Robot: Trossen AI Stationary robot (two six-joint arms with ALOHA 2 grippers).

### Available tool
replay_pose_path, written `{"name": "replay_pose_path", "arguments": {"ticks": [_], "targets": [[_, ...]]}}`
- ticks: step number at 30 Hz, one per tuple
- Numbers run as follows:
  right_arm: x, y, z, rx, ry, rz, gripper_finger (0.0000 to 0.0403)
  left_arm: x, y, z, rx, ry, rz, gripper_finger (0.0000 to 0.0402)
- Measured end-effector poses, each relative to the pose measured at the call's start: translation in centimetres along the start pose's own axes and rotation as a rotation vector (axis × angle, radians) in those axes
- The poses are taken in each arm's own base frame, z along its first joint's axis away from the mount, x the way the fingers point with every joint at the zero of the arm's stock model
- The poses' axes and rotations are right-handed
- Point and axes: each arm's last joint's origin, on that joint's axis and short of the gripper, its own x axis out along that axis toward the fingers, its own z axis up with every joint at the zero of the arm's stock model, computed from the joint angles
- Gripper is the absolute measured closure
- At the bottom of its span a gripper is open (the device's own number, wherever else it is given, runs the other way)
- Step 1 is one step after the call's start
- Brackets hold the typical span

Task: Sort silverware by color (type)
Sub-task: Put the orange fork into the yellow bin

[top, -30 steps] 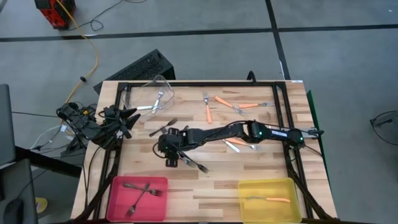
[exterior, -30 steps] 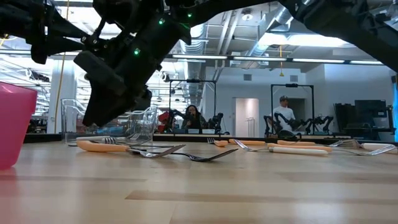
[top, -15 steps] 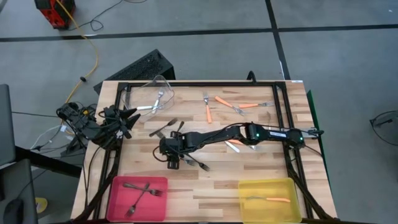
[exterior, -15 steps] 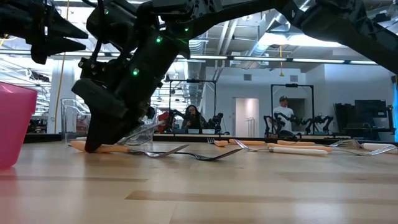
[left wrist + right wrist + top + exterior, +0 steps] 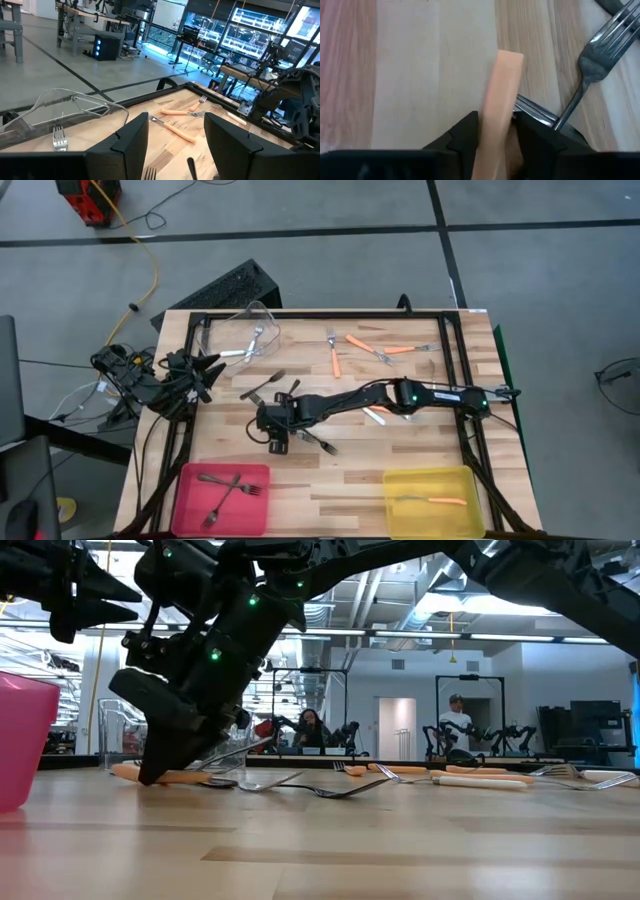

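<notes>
The right hand [image 5: 495, 132] is down at the table's [image 5: 420, 460] middle-left, its two fingers [image 5: 462, 137] closed against the sides of an orange fork handle [image 5: 502, 95]. In the right wrist view this handle stands between the fingers, with silver tines [image 5: 535, 112] beside it and a grey fork [image 5: 592, 60] just off to one side. In the low view the orange handle [image 5: 185, 778] lies flat on the wood under the hand.

Counted from above: three orange-handled forks [image 5: 336, 355] lie loose near the far edge, one more shows beside the right arm [image 5: 376, 414], and one sits in the yellow bin [image 5: 430, 501]. Two dark forks are in the pink bin [image 5: 225, 485]; about two more lie loose near the hand [image 5: 262, 387]. Two white-handled utensils rest in the clear bin [image 5: 245, 330].

The left hand [image 5: 175, 137] waits at the table's left edge, fingers partly open with nothing between them.
</notes>
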Motion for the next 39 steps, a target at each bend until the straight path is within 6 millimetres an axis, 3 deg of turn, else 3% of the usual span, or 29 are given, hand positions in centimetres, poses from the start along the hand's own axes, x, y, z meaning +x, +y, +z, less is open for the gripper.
{"name": "replay_pose_path", "arguments": {"ticks": [6,23,33,39], "targets": [[0.0,0.0,0.0,0.0,0.001,-0.001,0.0313,0.0,0.0,0.0,0.0,0.0,0.0,0.0223],[-0.6,0.6,0.9,-0.014,-0.085,0.015,0.0308,0.0,0.0,0.0,0.0,0.0,0.0,0.0223],[-3.4,0.0,2.5,-0.034,-0.14,0.076,0.0306,0.0,0.0,0.0,0.0,0.0,0.0,0.0223],[-6.8,-1.2,3.8,-0.047,-0.165,0.091,0.0306,0.0,0.0,0.0,0.0,-0.001,0.001,0.0223]]}}
